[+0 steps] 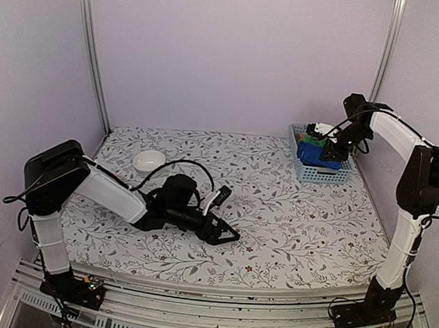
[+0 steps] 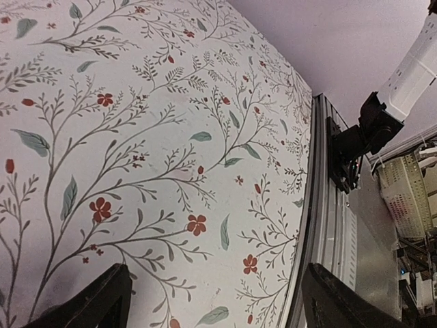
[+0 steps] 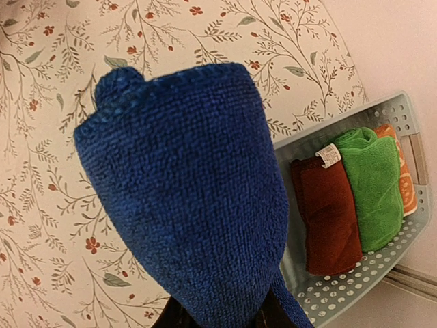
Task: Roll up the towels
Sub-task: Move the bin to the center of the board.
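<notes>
Left arm: parked low, out of the way, I think. The link from the base rises, then the forearm runs flat toward 3 o'clock, just above the table (image 1: 298, 231). Left gripper (image 1: 225, 233) sits a little to 6 o'clock of the table's middle, fingers wide apart, nothing between them. The wrist view shows only the flowered top under it.

White bowl (image 1: 150, 159) at 10 o'clock, apart from the arm. Not part of this job.

Right arm: column straight up from the base, elbow high, forearm folded back toward 10 o'clock and dipping at the basket (image 1: 336, 177), which sits at 2 o'clock on the table. Right gripper (image 1: 331, 150) is clamped on the blue towel (image 3: 184, 191), which looks like a rolled bundle standing up out of the fingers. The finger pads are hidden under the fabric. It's held by one end, so the roll keeps its shape, I reckon.

In the right wrist view the basket is at 4 o'clock of the blue towel. The red towel (image 3: 328, 219) lies rolled inside, touching the green cloth (image 3: 372, 184), with the orange cloth (image 3: 399, 164) beyond that. There's a free slot beside the red one, so I read this as the drop-in step for the blue towel, the last towel.
</notes>
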`<state>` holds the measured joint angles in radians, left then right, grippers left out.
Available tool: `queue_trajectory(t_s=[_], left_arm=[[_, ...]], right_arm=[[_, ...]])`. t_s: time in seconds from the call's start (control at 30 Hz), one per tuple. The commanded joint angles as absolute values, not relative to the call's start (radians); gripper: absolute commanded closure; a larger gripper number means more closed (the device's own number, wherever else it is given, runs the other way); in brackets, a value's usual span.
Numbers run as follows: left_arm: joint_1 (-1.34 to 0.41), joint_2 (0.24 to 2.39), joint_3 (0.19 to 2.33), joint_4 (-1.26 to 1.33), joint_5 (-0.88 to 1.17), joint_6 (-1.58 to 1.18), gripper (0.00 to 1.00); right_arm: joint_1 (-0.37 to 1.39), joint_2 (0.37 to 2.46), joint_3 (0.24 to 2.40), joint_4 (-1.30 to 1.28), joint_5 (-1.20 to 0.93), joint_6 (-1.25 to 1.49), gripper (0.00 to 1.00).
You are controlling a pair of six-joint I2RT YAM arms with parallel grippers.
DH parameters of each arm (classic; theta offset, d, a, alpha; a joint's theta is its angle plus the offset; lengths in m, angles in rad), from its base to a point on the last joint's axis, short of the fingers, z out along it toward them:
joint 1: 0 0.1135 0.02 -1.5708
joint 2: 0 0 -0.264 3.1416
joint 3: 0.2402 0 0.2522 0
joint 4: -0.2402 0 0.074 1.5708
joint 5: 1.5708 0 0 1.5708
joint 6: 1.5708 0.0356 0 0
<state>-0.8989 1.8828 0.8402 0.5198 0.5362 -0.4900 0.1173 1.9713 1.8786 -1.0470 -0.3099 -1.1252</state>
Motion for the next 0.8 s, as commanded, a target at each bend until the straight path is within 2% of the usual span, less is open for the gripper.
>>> queue_trajectory(t_s=[0.0, 0.43, 0.77], left_arm=[[-0.920, 1.867, 0.832, 0.543, 0.549, -0.468, 0.12], [-0.949, 1.887, 0.848, 0.529, 0.542, -0.477, 0.12], [-0.981, 1.910, 0.874, 0.514, 0.521, -0.478, 0.13]], right_arm=[[0.106, 2.024, 1.915, -0.937, -0.205, -1.211, 0.97], [0.031, 2.180, 2.085, -0.866, -0.117, -1.340, 0.97], [0.001, 2.237, 2.106, -0.861, -0.097, -1.389, 0.97]])
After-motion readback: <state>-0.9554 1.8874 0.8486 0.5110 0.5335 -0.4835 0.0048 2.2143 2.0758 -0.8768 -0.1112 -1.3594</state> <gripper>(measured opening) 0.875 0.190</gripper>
